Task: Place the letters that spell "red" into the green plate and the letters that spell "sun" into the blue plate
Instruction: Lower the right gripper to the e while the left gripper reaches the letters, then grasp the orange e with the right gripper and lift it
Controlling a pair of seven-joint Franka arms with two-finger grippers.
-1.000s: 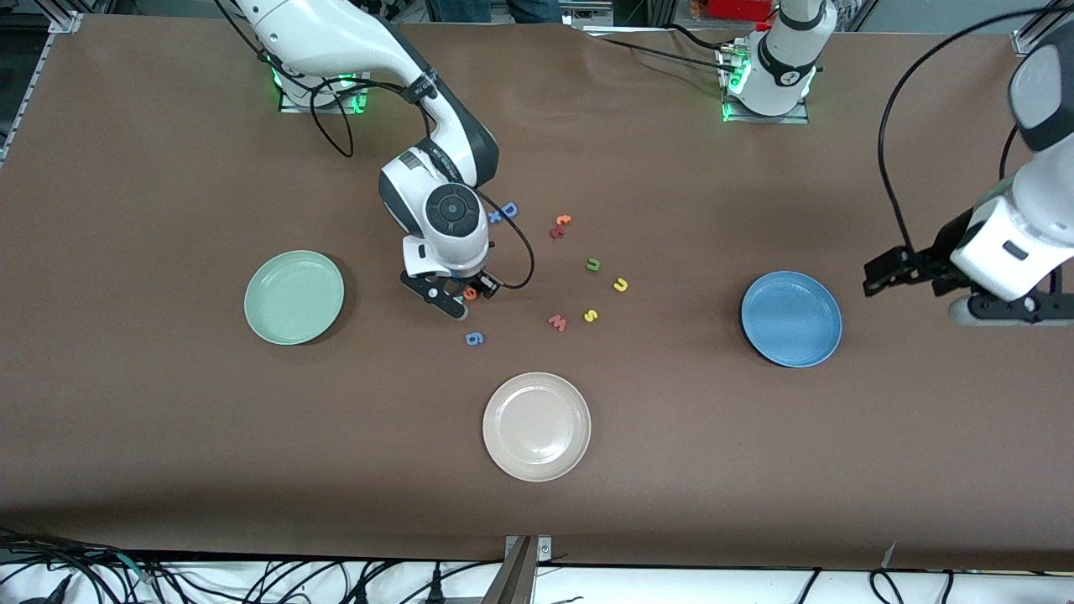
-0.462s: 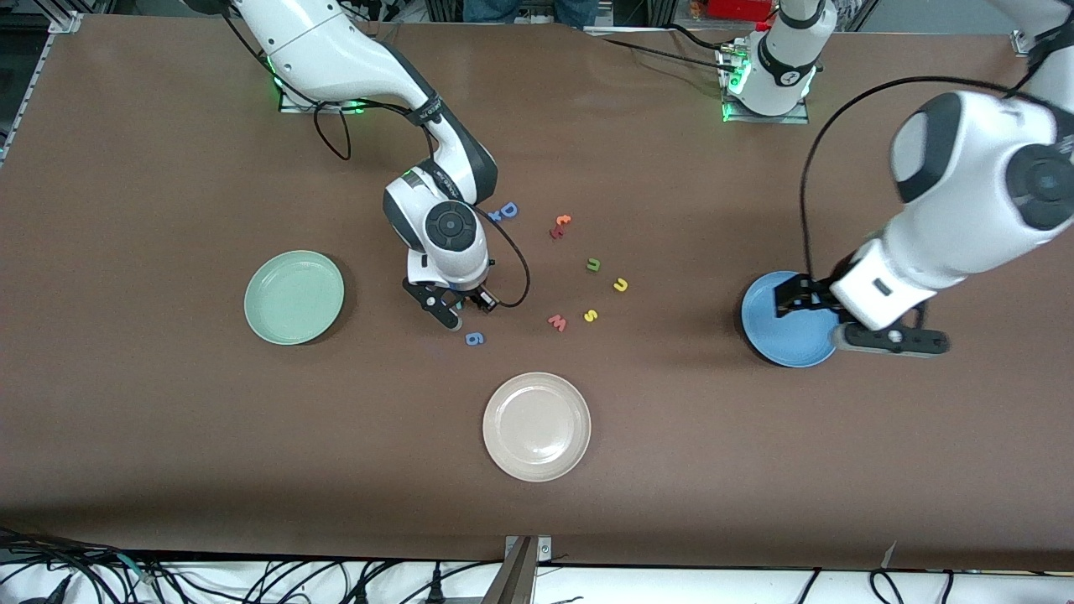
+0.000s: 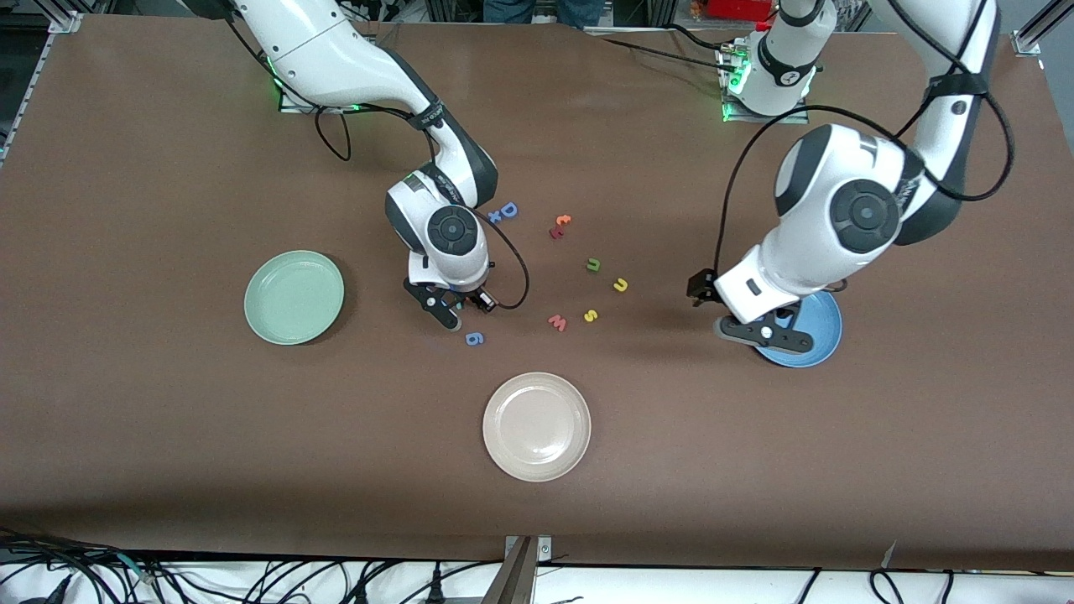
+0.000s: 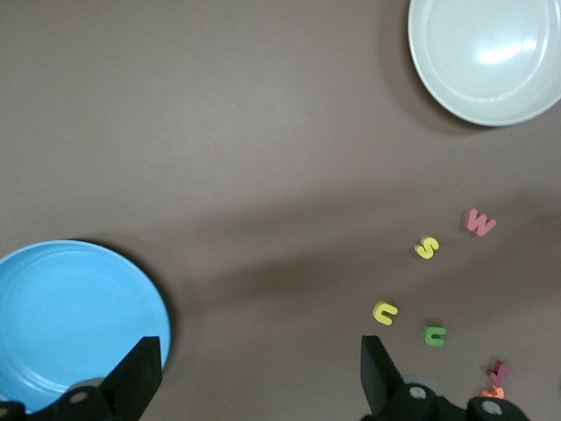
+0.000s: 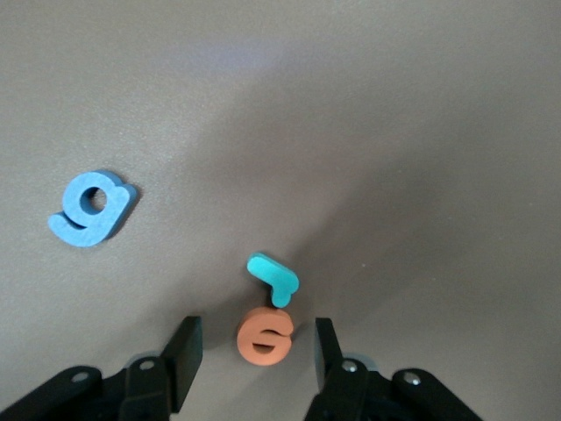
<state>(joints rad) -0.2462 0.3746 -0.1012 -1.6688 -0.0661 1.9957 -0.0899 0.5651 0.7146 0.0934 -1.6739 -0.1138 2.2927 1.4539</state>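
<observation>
My right gripper [image 5: 255,340] is low over the table, open, with its fingers on either side of the orange "e" [image 5: 266,336] and a gap on each side. The teal "r" [image 5: 274,279] lies right against the "e". The front view shows this gripper [image 3: 457,306] between the green plate [image 3: 294,297] and the loose letters. The dark green "u" [image 3: 593,265], the yellow "u" [image 3: 621,285] and the yellow "s" [image 3: 591,316] lie mid-table. My left gripper [image 3: 759,327] hangs wide open and empty over the table at the edge of the blue plate [image 3: 818,340].
A beige plate [image 3: 537,426] sits nearest the front camera. A pink "w" [image 3: 557,322], a blue "g" [image 3: 474,339], a blue "D" [image 3: 508,210] and a red and orange pair [image 3: 560,226] lie among the letters.
The left arm has swung in from its end of the table, across the blue plate, toward the letters. The right gripper has sunk lower and narrowed around the orange "e".
</observation>
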